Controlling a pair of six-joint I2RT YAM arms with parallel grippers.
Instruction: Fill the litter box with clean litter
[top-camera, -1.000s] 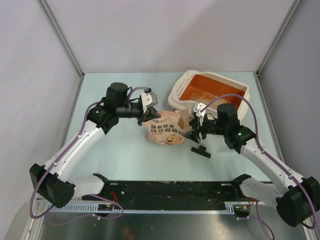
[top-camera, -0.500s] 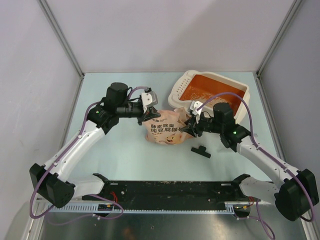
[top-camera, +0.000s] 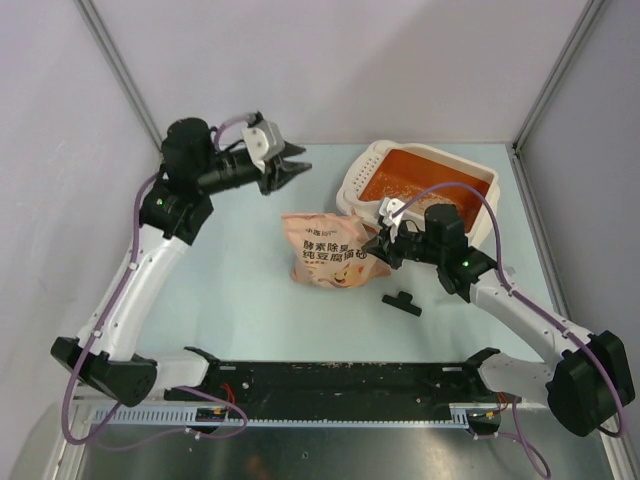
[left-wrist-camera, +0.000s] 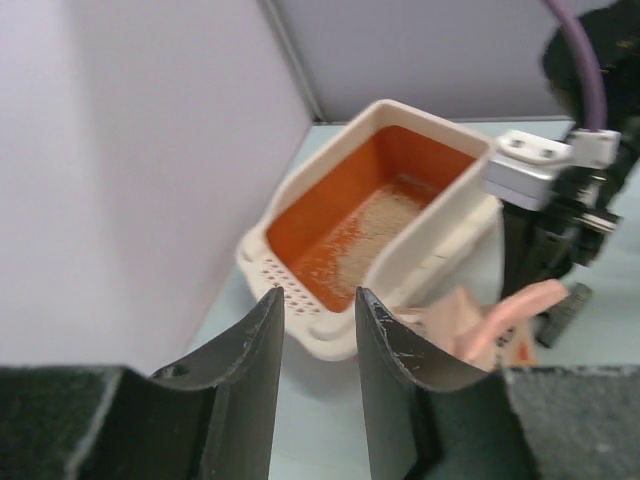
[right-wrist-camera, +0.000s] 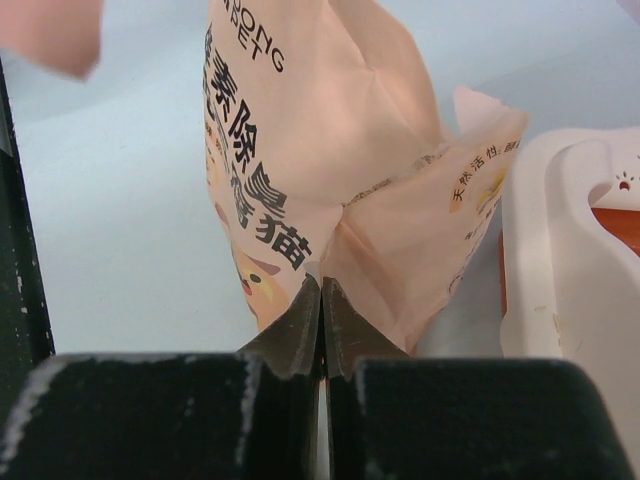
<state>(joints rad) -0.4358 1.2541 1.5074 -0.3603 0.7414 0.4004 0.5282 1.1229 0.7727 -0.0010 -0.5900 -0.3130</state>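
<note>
Writing can be read on the pink bag. In the top view its face carries two lines of large dark Chinese characters, 酵素除臭 above 纯豆腐猫砂. A smaller line over them is too small to read. In the right wrist view the same bag shows Latin capitals ending in "ONG" with "PET" beneath. Below those come the black characters 素除臭 and 猫, and its side fold bears small black characters, 天然活性.

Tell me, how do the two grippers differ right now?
The left gripper is open and empty; the right gripper is shut, seemingly pinching the pink litter bag by its edge. The left gripper hangs clear of the bag, pointing toward the litter box; the right gripper touches the bag. Both are black, two-fingered.
</note>
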